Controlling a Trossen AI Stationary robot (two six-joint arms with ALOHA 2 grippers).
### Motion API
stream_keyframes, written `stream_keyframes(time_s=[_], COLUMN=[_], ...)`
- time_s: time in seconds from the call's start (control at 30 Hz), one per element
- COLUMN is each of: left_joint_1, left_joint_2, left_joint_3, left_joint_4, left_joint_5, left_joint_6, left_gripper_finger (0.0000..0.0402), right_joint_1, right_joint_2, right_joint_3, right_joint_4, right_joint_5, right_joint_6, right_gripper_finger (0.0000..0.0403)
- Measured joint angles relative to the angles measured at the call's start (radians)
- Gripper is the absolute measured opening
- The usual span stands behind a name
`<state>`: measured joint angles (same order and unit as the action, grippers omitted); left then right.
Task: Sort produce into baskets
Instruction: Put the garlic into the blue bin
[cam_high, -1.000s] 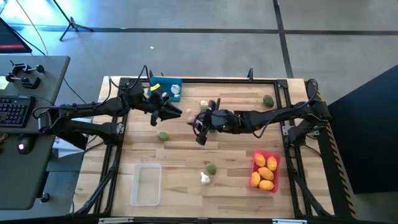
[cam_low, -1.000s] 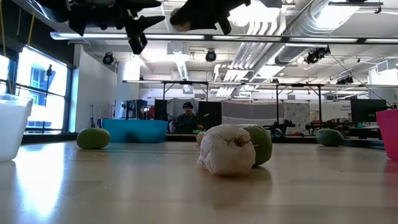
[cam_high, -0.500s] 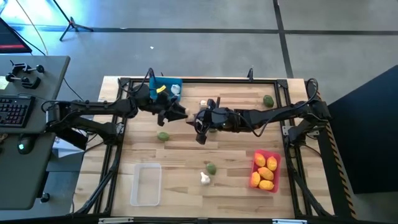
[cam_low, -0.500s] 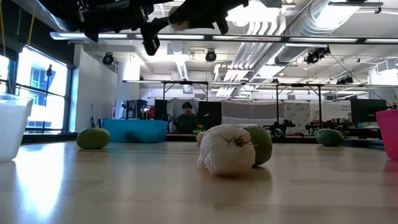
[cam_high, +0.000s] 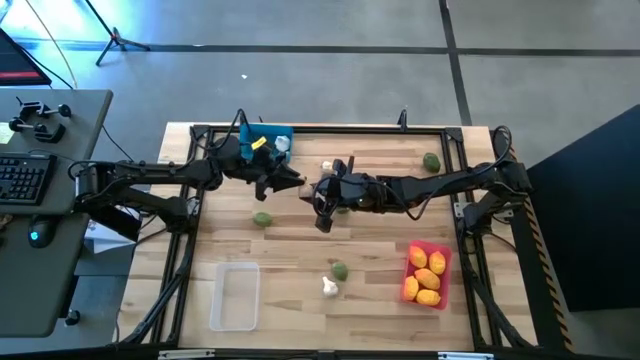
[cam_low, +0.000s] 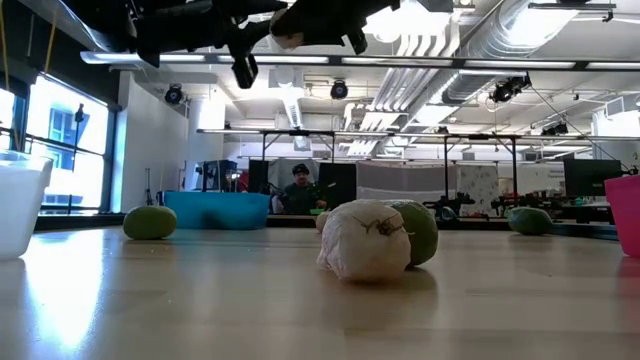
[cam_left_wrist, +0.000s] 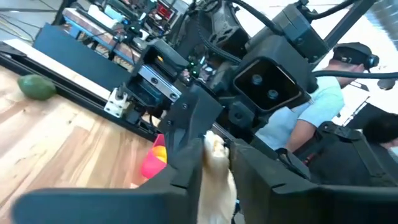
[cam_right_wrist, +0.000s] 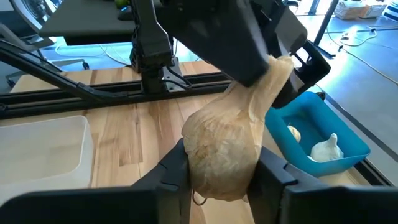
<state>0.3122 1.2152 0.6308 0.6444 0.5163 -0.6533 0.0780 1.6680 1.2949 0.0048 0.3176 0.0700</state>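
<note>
Overhead, the two grippers meet above the table's middle, toward its far edge: the right gripper (cam_high: 318, 192) carries a garlic bulb (cam_high: 307, 190), and the left gripper (cam_high: 290, 182) has its fingertips at the bulb's other end. The blue basket (cam_high: 268, 135) sits at the far edge near the left corner, the red basket (cam_high: 428, 272) with yellow fruits near the right edge, the clear basket (cam_high: 235, 295) near the front-left.

From table height, the garlic bulb (cam_low: 287, 33) hangs well above the wood between dark fingers; another garlic (cam_low: 366, 241) rests on the table against a green fruit.

The left wrist view shows the bulb's papery neck (cam_left_wrist: 214, 163) pinched between that arm's narrowly parted fingers.

The right wrist view shows the round body (cam_right_wrist: 222, 152) clamped between the right arm's fingers, spread about as wide as the bulb.

The bulb looks light and firm, but its skin is thin and flaky; the neck may tear or slip, so the body seems the safer hold.
</note>
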Motion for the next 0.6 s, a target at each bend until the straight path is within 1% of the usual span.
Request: stream_keyframes(time_s=[0.13, 0.17, 0.27, 0.33, 0.4, 0.53, 0.6], left_joint_1=[0.0, 0.0, 0.006, 0.013, 0.025, 0.046, 0.061], left_joint_2=[0.0, 0.0, 0.0, 0.0, 0.0, -0.003, -0.002], left_joint_3=[0.0, 0.0, 0.0, 0.0, 0.004, 0.053, 0.076], left_joint_4=[-0.001, -0.001, -0.002, 0.0, -0.004, 0.014, 0.007], left_joint_5=[-0.025, -0.027, -0.029, -0.03, -0.032, -0.037, -0.032], left_joint_6=[0.022, 0.026, 0.034, 0.044, 0.048, 0.087, 0.097], left_gripper_finger=[0.0015, 0.0009, 0.0007, 0.0004, 0.0003, 0.0001, 0.0001], right_joint_1=[0.0, 0.0, 0.0, 0.0, -0.001, 0.0, 0.001], right_joint_2=[0.0, 0.0, 0.0, 0.0, 0.0, 0.001, 0.001], right_joint_3=[0.0, 0.0, 0.0, 0.0, 0.0, 0.0, 0.0], right_joint_4=[-0.002, -0.002, -0.011, -0.019, -0.027, -0.066, -0.074], right_joint_5=[0.0, 0.002, 0.004, 0.008, 0.013, 0.012, 0.014], right_joint_6=[0.0, 0.0, 0.0, 0.009, 0.038, 0.106, 0.113], right_gripper_finger=[0.0103, 0.0105, 0.0118, 0.0134, 0.0154, 0.0204, 0.0226])
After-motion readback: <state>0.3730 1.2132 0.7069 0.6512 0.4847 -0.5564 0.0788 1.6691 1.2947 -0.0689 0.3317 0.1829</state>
